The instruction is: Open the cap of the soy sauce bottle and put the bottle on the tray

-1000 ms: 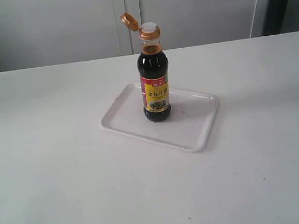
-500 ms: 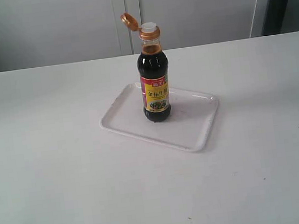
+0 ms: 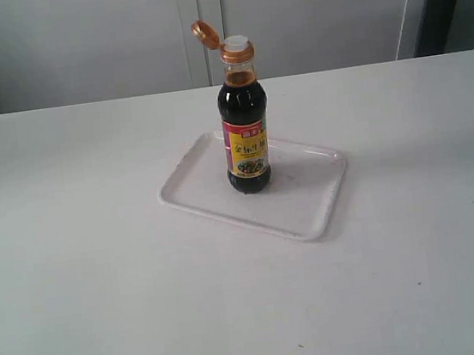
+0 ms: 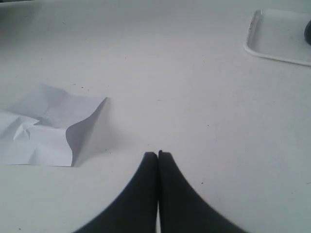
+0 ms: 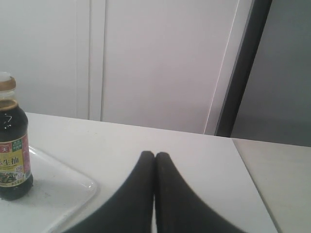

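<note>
- One soy sauce bottle (image 3: 245,133) stands upright inside the tray (image 3: 303,204), on the tray's floor near its middle as the exterior view shows it; nothing grips it.
- The bottle is filled with dark liquid up to the neck and bears one red and yellow label on its front.
- One cap (image 3: 204,32) is flipped open, hanging from its hinge at about 10 o'clock from the bottle's mouth, tilted up and away; the white spout (image 3: 236,44) is bare.
- One tray lies flat on the table (image 3: 93,273), near the middle of the exterior view, turned at an angle so that one corner points toward 5 o'clock; bare tray floor spreads from the bottle toward 4 o'clock.
- One crumpled sheet of white paper (image 4: 46,126) lies on the table well apart from the tray; the left wrist view shows most of it, and in the exterior view only a sliver may show at the 9 o'clock edge.
- Two end effectors are seen, each only in its own wrist view; neither appears in the exterior view.
- The left end effector (image 4: 158,154) has its dark fingers pressed together tip to tip, holding nothing, above bare table, with a corner of the tray far off.
- The right end effector (image 5: 155,155) is likewise fully closed and empty, its fingers meeting; the bottle stands on the tray well to one side of it.
- Behind the table runs a pale panelled wall (image 3: 73,42).
</note>
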